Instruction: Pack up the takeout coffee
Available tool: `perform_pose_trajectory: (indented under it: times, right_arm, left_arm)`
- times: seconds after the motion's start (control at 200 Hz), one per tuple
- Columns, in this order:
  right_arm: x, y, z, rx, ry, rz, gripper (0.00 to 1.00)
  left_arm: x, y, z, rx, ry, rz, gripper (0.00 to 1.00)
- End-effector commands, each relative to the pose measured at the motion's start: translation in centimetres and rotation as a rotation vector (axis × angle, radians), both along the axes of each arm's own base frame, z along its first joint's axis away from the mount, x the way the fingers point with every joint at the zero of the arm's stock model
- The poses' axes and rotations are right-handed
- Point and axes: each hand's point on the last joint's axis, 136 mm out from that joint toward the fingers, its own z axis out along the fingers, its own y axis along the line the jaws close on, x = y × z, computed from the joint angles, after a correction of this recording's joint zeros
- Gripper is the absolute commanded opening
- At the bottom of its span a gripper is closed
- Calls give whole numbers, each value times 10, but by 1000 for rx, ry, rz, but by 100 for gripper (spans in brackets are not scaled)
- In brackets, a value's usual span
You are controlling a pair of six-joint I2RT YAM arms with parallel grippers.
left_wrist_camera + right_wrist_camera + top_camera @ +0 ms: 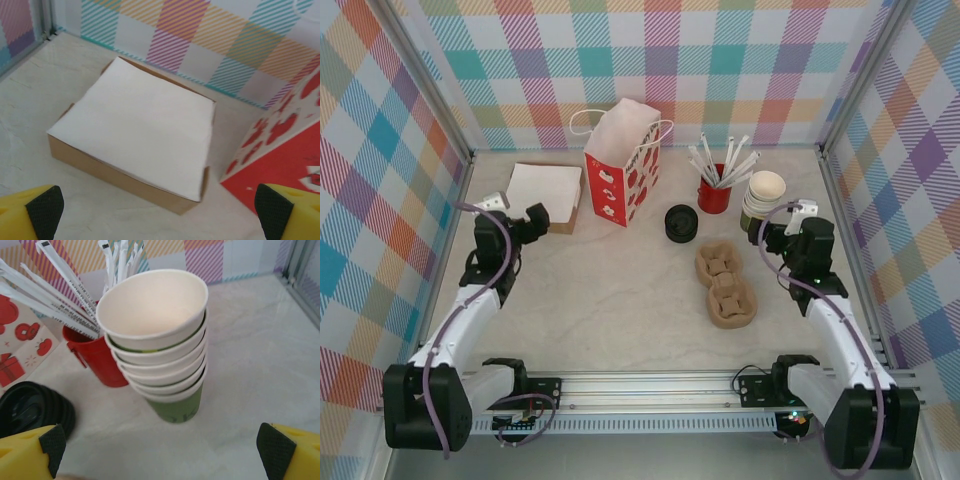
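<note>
Looking at the table (620, 310), both claws are spread wide and holding nothing. The left claw (160, 215) points at the napkin box (135, 135) beside the red paper bag (623, 160). The right claw (160, 457) hangs just in front of the stack of green cups (160, 350).

As for the takeout coffee, my read is it isn't assembled yet. The cups are nested lidless, and the stack of black lids (681, 223) sits apart from them, between the bag and the red stirrer cup (714, 195).

Biggest risk, I'd guess: the cups nest tight, so a grab could lift 2 or more, or tip the whole stack into the stirrers. A lid pressed on crooked could pop off later. The bag stands upright but looks light, so a bump on its rim could knock it over.
</note>
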Motion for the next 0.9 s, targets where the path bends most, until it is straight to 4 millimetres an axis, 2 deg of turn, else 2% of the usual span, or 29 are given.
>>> perform_pose_trajectory:
  times: [0.0,0.095,0.185,0.265,0.36,0.45,0.58,0.74,0.895]
  right_arm:
    - [-41,15,-11,160,231,9,100]
    - [-61,29,-1,248,333,40,100]
    - [-75,33,9,281,391,43,100]
    - [-76,27,21,255,393,15,99]
    - [-67,10,37,182,387,-51,95]
    - [-49,1,48,192,409,-71,94]
    - [-10,-11,62,305,397,-70,87]
    - [38,-31,69,388,411,-108,79]
    - [73,-34,61,441,471,-110,71]
  left_arm:
    - [-37,-28,-33,-185,249,-82,100]
    - [-56,-57,-36,-305,328,-205,100]
    - [-70,-86,-40,-424,395,-308,100]
    - [-80,-109,-44,-479,438,-387,100]
    - [-87,-131,-46,-473,467,-456,98]
    - [-88,-143,-48,-475,474,-486,98]
    - [-84,-159,-50,-498,469,-517,98]
    - [-80,-173,-57,-478,488,-537,97]
    - [-79,-177,-68,-450,512,-522,97]
